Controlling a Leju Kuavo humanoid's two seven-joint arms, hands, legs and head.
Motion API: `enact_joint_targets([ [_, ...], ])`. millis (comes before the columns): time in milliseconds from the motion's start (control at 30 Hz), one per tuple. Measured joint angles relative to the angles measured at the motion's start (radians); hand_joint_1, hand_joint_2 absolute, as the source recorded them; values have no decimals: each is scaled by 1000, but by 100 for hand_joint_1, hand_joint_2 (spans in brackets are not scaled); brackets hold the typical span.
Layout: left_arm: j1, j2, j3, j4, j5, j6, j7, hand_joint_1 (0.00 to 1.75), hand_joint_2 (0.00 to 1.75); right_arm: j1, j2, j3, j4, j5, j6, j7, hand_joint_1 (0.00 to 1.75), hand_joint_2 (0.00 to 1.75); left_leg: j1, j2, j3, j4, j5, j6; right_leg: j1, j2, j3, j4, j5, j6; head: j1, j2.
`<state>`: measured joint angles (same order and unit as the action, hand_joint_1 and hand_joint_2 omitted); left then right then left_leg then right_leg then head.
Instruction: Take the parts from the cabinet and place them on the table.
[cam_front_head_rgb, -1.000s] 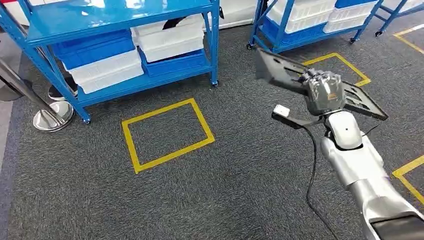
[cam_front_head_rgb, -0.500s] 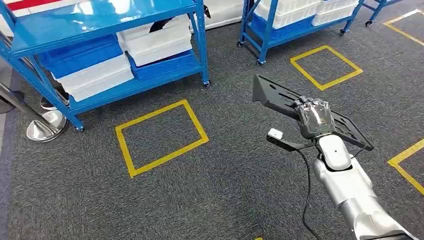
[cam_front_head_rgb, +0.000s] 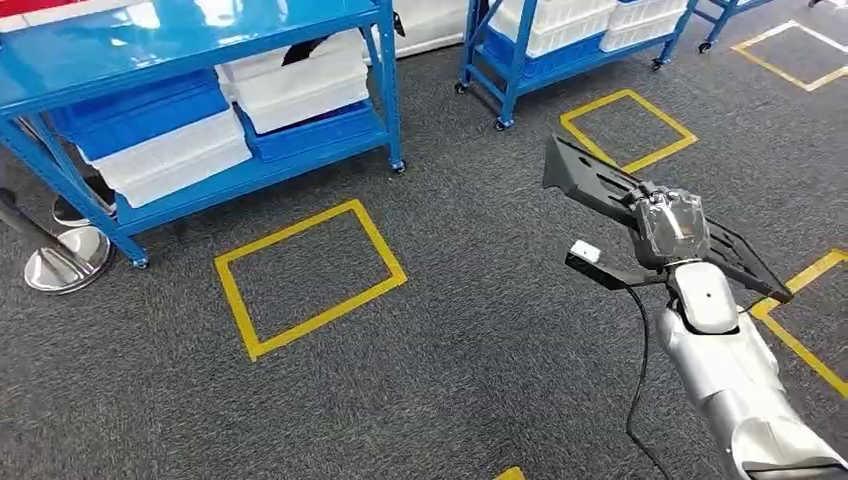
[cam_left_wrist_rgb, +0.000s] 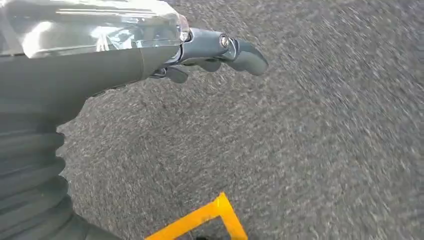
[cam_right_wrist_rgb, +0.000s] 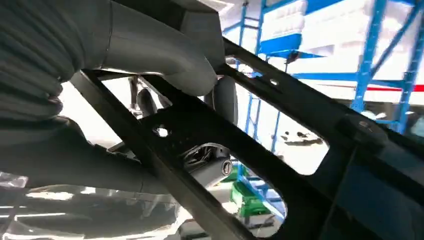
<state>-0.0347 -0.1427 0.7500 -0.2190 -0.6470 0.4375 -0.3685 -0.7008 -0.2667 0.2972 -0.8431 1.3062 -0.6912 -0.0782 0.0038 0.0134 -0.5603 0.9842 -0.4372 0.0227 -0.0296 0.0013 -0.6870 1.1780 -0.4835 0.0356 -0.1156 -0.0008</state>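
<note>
One black part (cam_front_head_rgb: 600, 180); two blue shelving racks, at 10 o'clock (cam_front_head_rgb: 250, 170) and 1 o'clock (cam_front_head_rgb: 520, 60); two complete yellow floor squares (cam_front_head_rgb: 310, 275), (cam_front_head_rgb: 625, 128), (cam_front_head_rgb: 790, 40).

Dark grey carpet (cam_front_head_rgb: 470, 330) lay below me. A yellow tape square (cam_front_head_rgb: 308, 275) sat just in front of the blue shelving rack (cam_front_head_rgb: 190, 60), which carried white and blue bins (cam_front_head_rgb: 170, 150). Beside that rack stood a chrome stanchion base (cam_front_head_rgb: 62, 258).
</note>
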Motion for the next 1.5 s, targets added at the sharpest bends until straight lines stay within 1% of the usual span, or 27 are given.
enact_joint_targets([
  [33, -2, 0, -2, 0, -1, -3, -1, 0, 175, -8, -5, -1, 1, 7, 0, 7, 175, 175, 1, 4, -2, 13, -9, -6, -4, -14, 56, -100, 42, 3, 0, 0],
  [67, -3, 0, -3, 0, -2, -5, -2, 0, 175, -18, -9, -2, 4, 9, 1, 14, 175, 175, -4, 7, -9, 24, -16, -13, 0, -29, 73, -132, 19, 2, 0, 0],
  [100, -8, 0, -3, 0, -4, -7, -2, 0, 175, -27, -11, -2, 5, 13, 2, 21, 175, 175, -9, 8, -15, 40, -22, -18, 3, -16, 68, -136, 28, -11, -1, 0],
  [200, -9, 0, -9, 0, -17, -21, -7, 0, 175, -37, -37, -3, 17, 38, 1, 64, 175, 175, -8, 13, -15, 35, -20, -27, 7, -10, 61, -131, 27, -26, -1, 0],
  [267, -9, 0, -10, 0, -22, -26, -8, 0, 175, -45, -53, -3, 24, 42, 1, 77, 175, 175, -4, 4, -28, 64, -51, -38, 0, -7, 64, -135, 30, -39, -1, 0],
  [367, -9, -1, -14, 3, -28, -30, -8, 0, 175, -62, -84, -4, 37, 47, 2, 85, 175, 175, 0, -3, -128, 294, -164, -47, 3, 0, 62, -135, 30, -44, -1, 0],
  [400, -8, -1, -16, 4, -32, -31, -8, 0, 175, -70, -97, -4, 45, 47, 3, 84, 175, 175, 0, -3, -157, 355, -177, -47, 5, 3, 62, -134, 30, -45, -1, 0],
  [433, -7, -1, -17, 5, -33, -33, -9, 0, 175, -81, -112, -5, 56, 45, 5, 83, 175, 175, 0, -3, -163, 362, -165, -44, 6, 7, 62, -133, 30, -45, -1, 0],
  [467, -7, -1, -17, 5, -33, -34, -11, 0, 175, -96, -127, -5, 66, 41, 8, 77, 175, 175, 0, -4, -146, 318, -130, -39, 8, 12, 63, -133, 30, -45, -1, 0],
  [533, -7, -1, -18, 5, -35, -37, -14, 0, 175, -123, -155, -7, 77, 35, 10, 74, 175, 175, -5, -14, -67, 141, -31, -19, 11, 21, 68, -134, 29, -44, -1, 0],
  [567, -7, 0, -19, 5, -36, -38, -14, 0, 175, -135, -166, -9, 82, 32, 12, 73, 175, 175, -7, -35, -39, 66, -11, -7, 8, 24, 68, -135, 29, -43, -1, 0],
  [733, -7, 1, -31, 7, -55, -60, -10, 0, 175, -183, -225, -8, 107, 109, 64, 114, 175, 175, -8, -31, -15, 14, -8, 6, 7, 39, 61, -150, 43, -8, -1, 0],
  [800, -7, 0, -34, 8, -61, -66, -9, 0, 175, -227, -238, -6, 122, 140, 92, 132, 175, 175, -8, -21, -7, -6, 5, 13, 2, 13, 34, -90, -3, -9, 0, 0],
  [867, -7, 0, -35, 9, -68, -72, -9, 0, 175, -301, -246, 10, 158, 173, 127, 136, 175, 175, -10, -12, -10, -1, 6, 14, 3, 11, -43, 74, -80, -4, 0, 0],
  [900, -7, 0, -37, 10, -71, -74, -11, 0, 175, -337, -246, 23, 181, 185, 148, 133, 175, 175, -10, -7, -12, 2, 4, 15, 3, 11, -76, 143, -99, 0, 0, 0],
  [933, -7, 0, -39, 11, -74, -76, -12, 0, 175, -371, -247, 35, 201, 193, 164, 129, 175, 175, -10, -3, -12, 5, 2, 14, 1, 10, -87, 164, -94, 3, 0, 0],
  [1000, -7, 0, -42, 14, -75, -80, -13, 0, 175, -434, -247, 63, 237, 197, 189, 117, 175, 175, -5, 2, -12, 16, -5, 7, -6, 2, -34, 64, -24, 9, 0, 0],
  [1033, -7, -1, -42, 14, -75, -83, -14, 0, 175, -463, -247, 72, 249, 197, 193, 113, 175, 175, -3, 4, -14, 26, -11, 2, -9, -6, 17, -33, 22, 13, 0, 0],
  [1067, -7, 0, -42, 14, -74, -85, -16, 0, 175, -487, -247, 81, 262, 195, 194, 109, 175, 175, -3, 5, -18, 39, -19, -5, -13, -19, 54, -112, 37, 19, 0, 0],
  [1100, -8, 3, -42, 14, -71, -87, -19, 0, 175, -511, -245, 90, 277, 189, 190, 108, 175, 175, -10, 5, -27, 51, -25, -13, -1, -20, 58, -118, 21, 13, 0, 0],
  [1133, -7, 3, -43, 14, -69, -89, -22, 0, 175, -523, -243, 99, 285, 183, 185, 105, 175, 175, -10, 5, -30, 53, -26, -16, -4, -10, 54, -116, 24, -6, -1, 0],
  [1267, -7, 6, -43, 15, -65, -99, -39, 0, 175, -525, -216, 127, 322, 150, 126, 101, 175, 175, -6, 6, -33, 64, -41, -32, -3, -3, 51, -119, 30, -30, 0, 0],
  [1300, -8, 6, -43, 15, -64, -100, -41, 0, 175, -525, -208, 132, 326, 139, 108, 97, 175, 175, -5, -1, -50, 103, -70, -37, -4, 0, 50, -119, 30, -34, -1, 0],
  [1367, -9, 6, -42, 15, -56, -100, -44, 0, 175, -519, -187, 143, 337, 122, 74, 88, 175, 175, -2, -3, -124, 268, -151, -43, -1, 7, 47, -119, 32, -39, -1, 0],
  [1400, -8, 6, -42, 16, -53, -101, -45, 0, 175, -515, -181, 148, 341, 116, 59, 84, 175, 175, -3, -3, -154, 332, -172, -43, 2, 10, 46, -119, 32, -41, -1, 0],
  [1433, -6, 6, -40, 16, -50, -101, -47, 0, 175, -506, -172, 154, 345, 109, 44, 78, 175, 175, -3, -3, -177, 377, -177, -40, 5, 15, 46, -119, 32, -41, -1, 0],
  [1500, -5, 6, -37, 16, -44, -101, -50, 0, 175, -485, -157, 161, 349, 92, 21, 67, 175, 175, -7, -6, -144, 297, -111, -25, 12, 24, 49, -119, 32, -42, -1, 0],
])
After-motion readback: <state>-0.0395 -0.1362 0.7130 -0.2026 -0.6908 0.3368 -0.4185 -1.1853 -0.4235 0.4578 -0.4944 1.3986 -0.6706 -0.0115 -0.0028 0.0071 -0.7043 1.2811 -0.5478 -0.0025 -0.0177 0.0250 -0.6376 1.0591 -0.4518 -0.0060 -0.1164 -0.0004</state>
